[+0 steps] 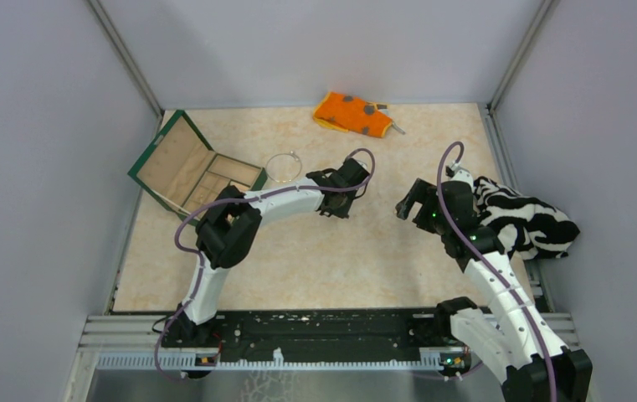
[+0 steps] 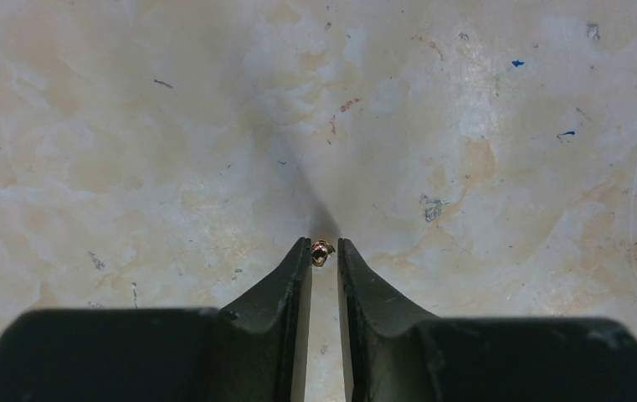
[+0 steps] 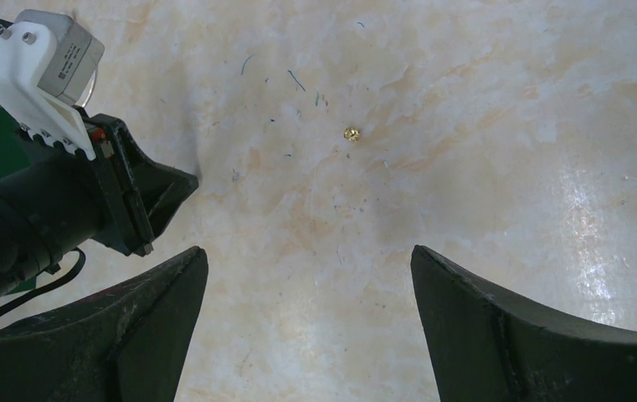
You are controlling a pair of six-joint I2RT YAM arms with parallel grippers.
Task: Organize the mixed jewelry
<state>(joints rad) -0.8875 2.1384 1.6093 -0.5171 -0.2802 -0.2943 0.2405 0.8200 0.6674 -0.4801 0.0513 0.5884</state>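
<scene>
A: Start big. Where does everything sit?

B: On the marbled table (image 1: 340, 260), the green box (image 1: 172, 159) lies open at the left. The striped cloth (image 1: 524, 219) is heaped at the right edge and the orange cloth (image 1: 352, 113) lies by the back wall. The bangle (image 1: 282, 167) lies just beside the box.

A: And the 2 grippers?

B: The right gripper (image 3: 306, 251) hangs spread wide, holding nothing. The left gripper (image 2: 324, 243) points down at the table, jaws narrow with a slim gap. A gold stud (image 2: 321, 253) sits in that gap at the very tips, against 1 finger. Whether it is pinched I cannot tell.

A: What could go wrong?

B: I'd judge the stud could squirt out. It sits off-centre at the extreme tips, so an uneven squeeze would flick it across the smooth top, where the mottling would hide it. The 2 arms are also near each other, so a careless swing could clash.

A: Orientation?

B: The bangle lies flat, its opening facing up. It is a round hoop, so it has no real long axis. The stud and a second gold speck (image 3: 351, 133), loose ahead of the right gripper, are too small to tell.
</scene>
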